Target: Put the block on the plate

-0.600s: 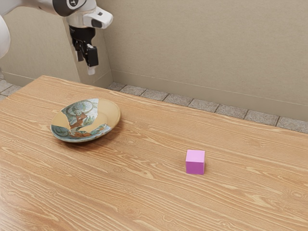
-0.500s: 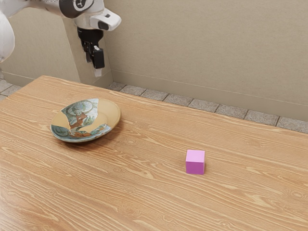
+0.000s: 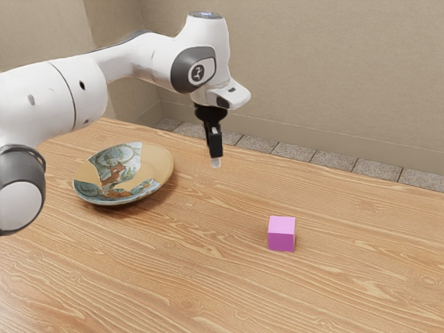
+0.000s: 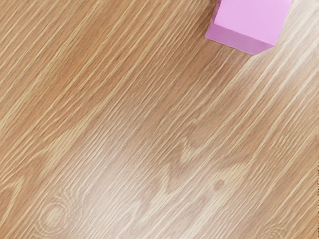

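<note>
My gripper point(image 3: 216, 164) hangs above the table, between the plate and the block in the exterior view, touching neither; how its fingers stand cannot be made out. The pink-purple block point(image 3: 282, 234) rests on the wood, toward the exterior view's right from my hand. In the wrist view the block point(image 4: 251, 22) is partly cut off by the picture's edge. A round plate point(image 3: 161, 166) with a patterned blue-green, orange and tan surface sits on the table toward the exterior view's left, nothing on it.
The wooden table point(image 3: 187, 277) runs under everything, its far edge behind the plate and block. Beyond lie a strip of grey floor tiles point(image 3: 291, 152) and a beige wall point(image 3: 333, 69). The arm's large white links reach in over the table from the exterior view's left.
My arm has swung in over the table, carrying the gripper toward the exterior view's right and lower in that view, from behind the plate to between plate and block. Plate and block have stayed put.
</note>
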Controlling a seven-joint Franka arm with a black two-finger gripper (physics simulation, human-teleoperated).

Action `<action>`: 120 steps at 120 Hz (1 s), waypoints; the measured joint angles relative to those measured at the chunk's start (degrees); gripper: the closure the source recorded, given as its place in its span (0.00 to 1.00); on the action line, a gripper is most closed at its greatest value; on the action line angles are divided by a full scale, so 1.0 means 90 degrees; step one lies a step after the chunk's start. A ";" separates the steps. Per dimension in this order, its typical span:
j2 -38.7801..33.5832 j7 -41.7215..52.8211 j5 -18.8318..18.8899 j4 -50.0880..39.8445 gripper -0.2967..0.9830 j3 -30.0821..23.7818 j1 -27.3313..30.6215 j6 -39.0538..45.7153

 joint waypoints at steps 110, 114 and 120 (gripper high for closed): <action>0.1727 0.0600 -0.0743 0.0454 0.23 -0.1170 -0.0114 0.1226; 0.1749 0.0619 -0.0751 0.0436 0.23 -0.1171 -0.0124 0.1237; 0.1796 0.0647 -0.0756 0.0422 0.23 -0.1169 -0.0132 0.1250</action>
